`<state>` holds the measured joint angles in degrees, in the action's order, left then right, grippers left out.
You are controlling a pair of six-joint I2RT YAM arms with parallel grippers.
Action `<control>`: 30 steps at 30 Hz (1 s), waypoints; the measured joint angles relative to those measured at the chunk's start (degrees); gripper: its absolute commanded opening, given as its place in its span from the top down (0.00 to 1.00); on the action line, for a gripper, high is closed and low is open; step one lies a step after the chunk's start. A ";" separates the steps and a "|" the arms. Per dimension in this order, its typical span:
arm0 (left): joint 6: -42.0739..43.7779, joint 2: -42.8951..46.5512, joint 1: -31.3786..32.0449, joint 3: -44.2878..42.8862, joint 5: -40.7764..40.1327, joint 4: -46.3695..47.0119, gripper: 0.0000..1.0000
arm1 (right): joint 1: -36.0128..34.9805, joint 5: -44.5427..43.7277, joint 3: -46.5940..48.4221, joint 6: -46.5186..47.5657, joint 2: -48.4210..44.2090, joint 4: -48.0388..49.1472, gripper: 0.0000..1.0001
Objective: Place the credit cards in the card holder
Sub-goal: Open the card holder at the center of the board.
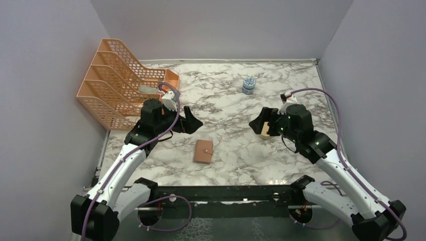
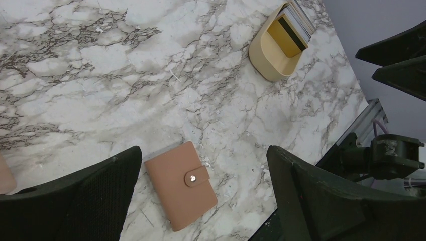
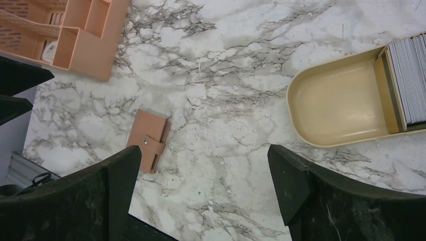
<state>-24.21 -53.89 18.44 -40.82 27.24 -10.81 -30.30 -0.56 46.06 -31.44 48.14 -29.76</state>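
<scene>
The tan leather card holder (image 1: 203,151) lies shut and snapped on the marble table, near the front middle. It also shows in the left wrist view (image 2: 181,185) and the right wrist view (image 3: 147,140). The credit cards (image 3: 408,80) stand as a stack in a beige oval tray (image 3: 331,108), also seen in the left wrist view (image 2: 294,26). In the top view the right arm hides most of the tray (image 1: 264,132). My left gripper (image 1: 192,123) is open and empty, above and left of the holder. My right gripper (image 1: 259,123) is open and empty, just left of the tray.
An orange mesh file rack (image 1: 118,85) stands at the back left, close behind my left arm. A small blue-and-white jar (image 1: 248,85) stands at the back middle. Grey walls close in the table on three sides.
</scene>
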 measured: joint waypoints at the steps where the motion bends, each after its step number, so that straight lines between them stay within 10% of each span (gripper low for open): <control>1: -0.15 0.00 0.00 0.00 0.13 -0.04 0.01 | 0.00 0.00 0.00 -0.02 -0.17 0.00 0.00; 13: -0.42 -3.41 0.00 -1.01 -3.41 -5.11 0.01 | 0.02 0.04 0.94 0.11 -0.44 -0.22 0.00; 30: -2.95 -23.10 6.08 -3.10 -9.86 -12.46 0.30 | 0.02 2.40 0.79 2.84 -3.54 -0.04 0.03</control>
<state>-27.16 -76.99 24.51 -43.92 17.39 -23.27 -30.28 1.85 46.85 -28.60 44.60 -29.80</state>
